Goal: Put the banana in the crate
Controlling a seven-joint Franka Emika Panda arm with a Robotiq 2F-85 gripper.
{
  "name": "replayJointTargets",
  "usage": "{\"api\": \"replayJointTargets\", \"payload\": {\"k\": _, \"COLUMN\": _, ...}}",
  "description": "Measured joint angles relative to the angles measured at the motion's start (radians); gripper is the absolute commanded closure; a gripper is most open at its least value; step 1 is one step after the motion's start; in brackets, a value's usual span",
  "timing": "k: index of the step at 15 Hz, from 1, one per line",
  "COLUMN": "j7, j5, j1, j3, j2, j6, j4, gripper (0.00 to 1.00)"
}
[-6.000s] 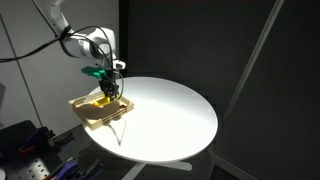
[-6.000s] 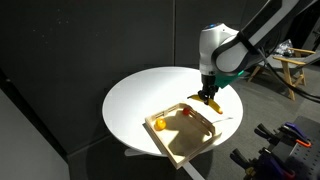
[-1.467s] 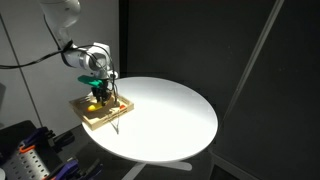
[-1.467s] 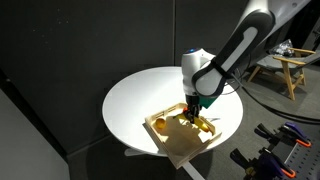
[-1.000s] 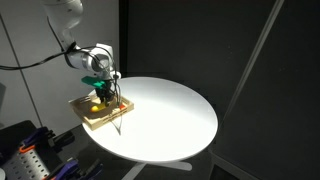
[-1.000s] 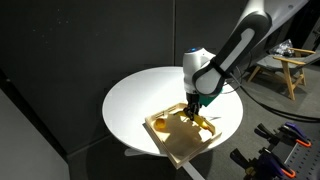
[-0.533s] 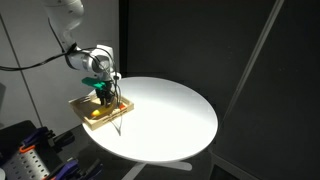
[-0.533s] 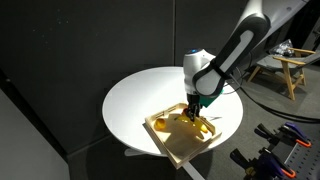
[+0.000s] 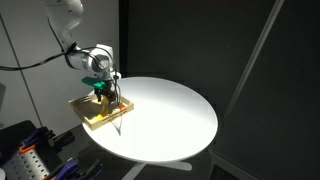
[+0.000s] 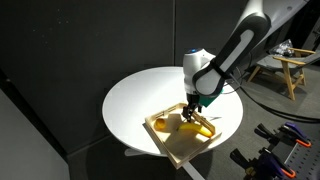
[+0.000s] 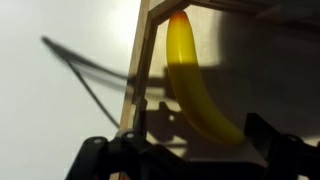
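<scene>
The yellow banana (image 11: 190,80) lies on the floor of the light-wood crate (image 11: 141,70), alongside its rim. In the wrist view my gripper (image 11: 200,152) is open just above it, with a dark finger on each side and the banana's near end between them, not pinched. In an exterior view the gripper (image 10: 194,112) hangs low over the crate (image 10: 178,150), with the banana (image 10: 198,127) under it. The other exterior view shows the gripper (image 9: 102,94) over the crate (image 9: 90,120) at the table's edge.
A small round orange ball (image 10: 160,125) sits in the crate's far corner. The crate rests near the edge of a round white table (image 10: 150,90). Dark curtains surround the scene. A wooden armchair (image 10: 288,68) and clutter sit beyond the table.
The jaws have gone from shut on the banana to open. The banana now rests on the crate floor. The arm has moved down and sideways.
</scene>
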Motion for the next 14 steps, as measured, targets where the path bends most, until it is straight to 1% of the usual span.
{"api": "replayJointTargets", "payload": {"k": 3, "j7": 0.0, "j5": 0.0, "j1": 0.001, "j3": 0.004, "j2": -0.025, "j6": -0.019, "j4": -0.001, "gripper": 0.0}}
{"api": "replayJointTargets", "payload": {"k": 5, "j7": 0.0, "j5": 0.0, "j1": 0.001, "j3": 0.011, "j2": -0.06, "j6": -0.053, "j4": -0.002, "gripper": 0.0}}
{"api": "replayJointTargets", "payload": {"k": 10, "j7": -0.001, "j5": 0.001, "j1": 0.001, "j3": 0.03, "j2": -0.178, "j6": -0.177, "j4": -0.012, "gripper": 0.0}}
{"api": "replayJointTargets", "payload": {"k": 14, "j7": 0.003, "j5": 0.001, "j1": 0.001, "j3": 0.031, "j2": -0.281, "j6": -0.24, "j4": -0.047, "gripper": 0.0}}
